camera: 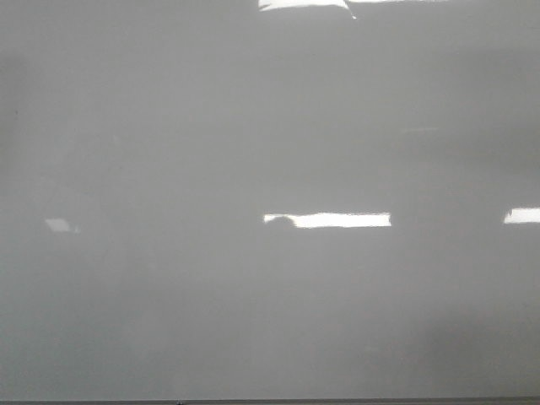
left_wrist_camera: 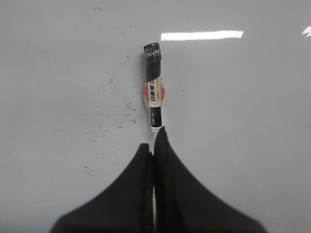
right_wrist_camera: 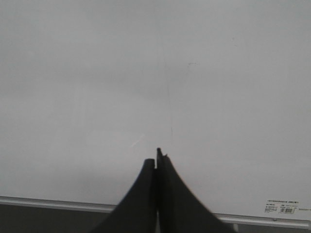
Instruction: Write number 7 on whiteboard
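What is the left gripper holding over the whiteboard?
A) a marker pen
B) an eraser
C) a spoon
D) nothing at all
A: in the left wrist view the left gripper is shut on a marker pen with a black cap and a printed label, sticking out over the whiteboard.

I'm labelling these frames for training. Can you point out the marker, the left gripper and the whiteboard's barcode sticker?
marker point(left_wrist_camera: 154, 87): left wrist view, on the labelled barrel.
left gripper point(left_wrist_camera: 155, 138): left wrist view, where the closed fingertips meet around the marker.
barcode sticker point(right_wrist_camera: 284, 207): right wrist view, middle of the sticker near the whiteboard's frame.
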{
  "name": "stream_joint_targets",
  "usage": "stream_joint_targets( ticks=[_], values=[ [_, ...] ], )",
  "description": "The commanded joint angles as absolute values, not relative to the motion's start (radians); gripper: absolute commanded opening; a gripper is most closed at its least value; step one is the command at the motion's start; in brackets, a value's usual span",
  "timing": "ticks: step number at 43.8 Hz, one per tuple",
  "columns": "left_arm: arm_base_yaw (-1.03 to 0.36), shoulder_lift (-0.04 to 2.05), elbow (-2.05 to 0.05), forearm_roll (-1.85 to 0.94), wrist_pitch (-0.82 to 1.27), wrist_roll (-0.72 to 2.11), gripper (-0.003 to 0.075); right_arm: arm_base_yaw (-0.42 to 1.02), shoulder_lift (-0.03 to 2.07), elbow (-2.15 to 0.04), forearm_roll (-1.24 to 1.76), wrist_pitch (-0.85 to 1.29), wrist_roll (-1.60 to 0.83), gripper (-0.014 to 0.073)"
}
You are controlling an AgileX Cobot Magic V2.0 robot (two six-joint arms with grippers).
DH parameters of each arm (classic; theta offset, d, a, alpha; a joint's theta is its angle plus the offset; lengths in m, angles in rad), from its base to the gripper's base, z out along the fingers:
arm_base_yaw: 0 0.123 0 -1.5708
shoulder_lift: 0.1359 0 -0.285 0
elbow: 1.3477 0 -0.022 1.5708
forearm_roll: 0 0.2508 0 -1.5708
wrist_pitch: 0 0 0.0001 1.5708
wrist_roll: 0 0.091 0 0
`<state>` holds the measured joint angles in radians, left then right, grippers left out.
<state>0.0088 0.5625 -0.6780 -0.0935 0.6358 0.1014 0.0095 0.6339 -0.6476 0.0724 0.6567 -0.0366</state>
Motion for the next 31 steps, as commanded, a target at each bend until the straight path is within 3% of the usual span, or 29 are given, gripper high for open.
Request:
stream_joint_targets(
  ticks=[1,3,7,11,15,18,22,31],
  values=[
    [0.009,0.574,-0.707,-0.106,0.558,0.101,-0.002,0.007,0.641,-0.68,0.071,0.601,-0.05,-0.0065],
    [0.009,0.578,-0.707,-0.104,0.558,0.101,-0.002,0.007,0.641,-0.68,0.071,0.604,-0.05,-0.0055],
    [0.009,0.583,-0.707,-0.086,0.558,0.101,0.0008,0.007,0.641,-0.68,0.071,0.611,-0.05,0.005],
    [0.009,0.591,-0.707,-0.053,0.558,0.101,0.014,0.007,0.641,-0.68,0.071,0.618,-0.05,0.0282],
    [0.009,0.608,-0.707,-0.043,0.558,0.101,0.0341,0.007,0.641,-0.68,0.071,0.62,-0.05,0.0519],
    [0.009,0.627,-0.707,-0.043,0.556,0.101,0.047,0.007,0.641,-0.68,0.071,0.621,-0.05,0.0615],
    [0.009,0.667,-0.707,-0.045,0.542,0.101,0.0571,0.007,0.641,-0.68,0.071,0.621,-0.05,0.0649],
    [0.008,0.813,-0.718,-0.052,0.503,0.101,0.0576,0.007,0.641,-0.68,0.071,0.621,-0.05,0.0645]
  ],
)
